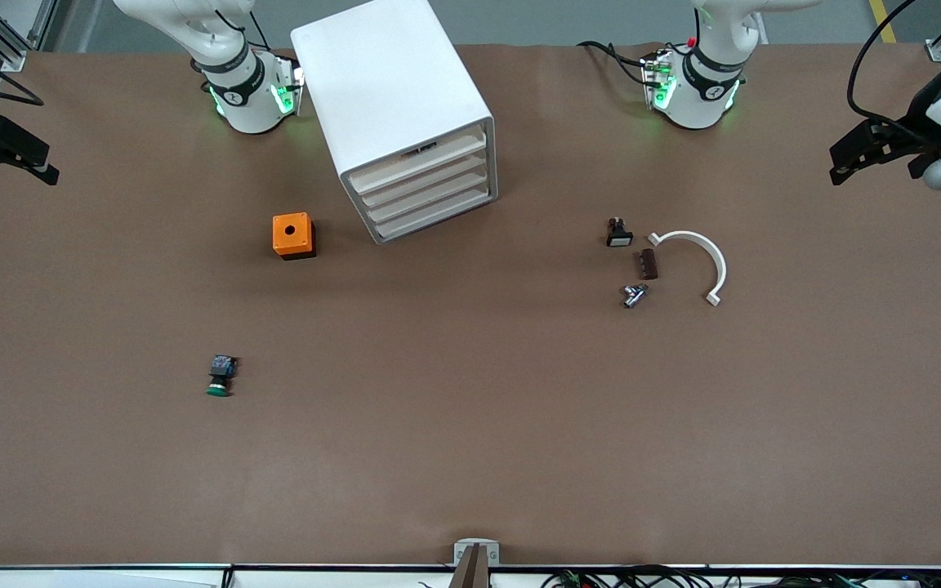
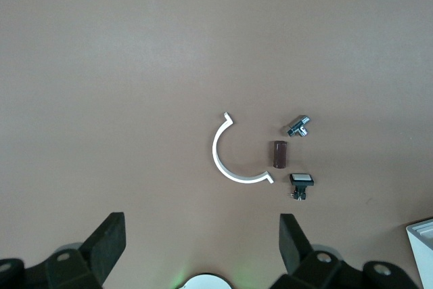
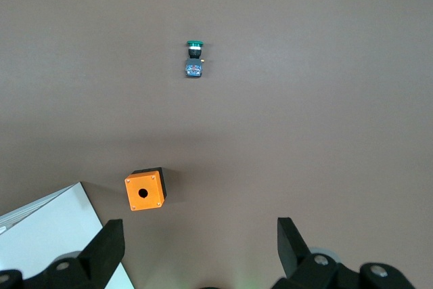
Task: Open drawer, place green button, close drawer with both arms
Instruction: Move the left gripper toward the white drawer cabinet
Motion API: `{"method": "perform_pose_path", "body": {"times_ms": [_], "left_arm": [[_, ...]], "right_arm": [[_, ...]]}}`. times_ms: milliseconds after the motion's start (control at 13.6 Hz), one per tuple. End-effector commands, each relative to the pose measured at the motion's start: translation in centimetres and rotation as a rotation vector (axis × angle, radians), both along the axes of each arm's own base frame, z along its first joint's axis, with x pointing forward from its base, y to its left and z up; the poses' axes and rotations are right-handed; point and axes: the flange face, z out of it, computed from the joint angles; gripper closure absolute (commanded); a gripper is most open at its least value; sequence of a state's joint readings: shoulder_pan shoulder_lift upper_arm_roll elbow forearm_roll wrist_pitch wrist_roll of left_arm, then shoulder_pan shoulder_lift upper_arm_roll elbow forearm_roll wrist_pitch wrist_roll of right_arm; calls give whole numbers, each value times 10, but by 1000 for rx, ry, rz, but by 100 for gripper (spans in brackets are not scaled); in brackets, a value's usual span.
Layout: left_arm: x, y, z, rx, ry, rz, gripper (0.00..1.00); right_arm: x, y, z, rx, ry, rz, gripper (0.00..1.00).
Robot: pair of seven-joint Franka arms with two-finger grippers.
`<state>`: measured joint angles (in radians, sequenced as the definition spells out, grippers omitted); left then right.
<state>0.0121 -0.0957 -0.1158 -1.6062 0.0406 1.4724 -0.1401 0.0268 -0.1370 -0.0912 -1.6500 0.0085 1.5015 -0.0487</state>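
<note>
The button (image 1: 220,376) is seen lying on its side on the brown worktop (image 1: 470,425), nearest the front camera of all the things and toward the right arm's end. Its long axis runs roughly toward and away from that camera, with the green cap pointed at the camera and the black-and-blue body pointed toward the robots' bases. It is well apart from the right end effector (image 1: 25,161), which is held up over the worktop's edge at the right arm's end with its fingers spread and nothing between them; in the right wrist view the button (image 3: 194,59) is seen well clear of those fingers (image 3: 105,248).

Farther from the camera, an orange cube (image 1: 293,235) with a hole in its top is found just beside the white cabinet (image 1: 393,114). All four drawers are seen pushed in, including the drawer (image 1: 425,204) among the lower two.

Toward the left arm's end, a small metal piece (image 1: 635,295), a brown block (image 1: 648,264), a white curved bracket (image 1: 699,260) and a black piece with a white face (image 1: 618,233) are grouped together. The left end effector (image 1: 862,151) is held over the worktop's edge at that end, fingers (image 2: 108,243) spread and empty, well apart from the cabinet.
</note>
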Motion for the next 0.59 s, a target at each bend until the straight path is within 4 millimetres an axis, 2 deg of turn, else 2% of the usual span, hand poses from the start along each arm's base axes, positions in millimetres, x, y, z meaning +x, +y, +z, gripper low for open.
{"method": "perform_pose_path", "body": {"times_ms": [0, 295, 516], "left_arm": [[2, 1, 3, -6, 7, 1, 0], [10, 4, -4, 2, 17, -8, 0], [28, 4, -45, -7, 105, 1, 0]], "right_arm": [[-8, 0, 0, 9, -11, -48, 0], [-6, 2, -2, 38, -8, -47, 0], [-5, 1, -4, 39, -10, -31, 0]]}}
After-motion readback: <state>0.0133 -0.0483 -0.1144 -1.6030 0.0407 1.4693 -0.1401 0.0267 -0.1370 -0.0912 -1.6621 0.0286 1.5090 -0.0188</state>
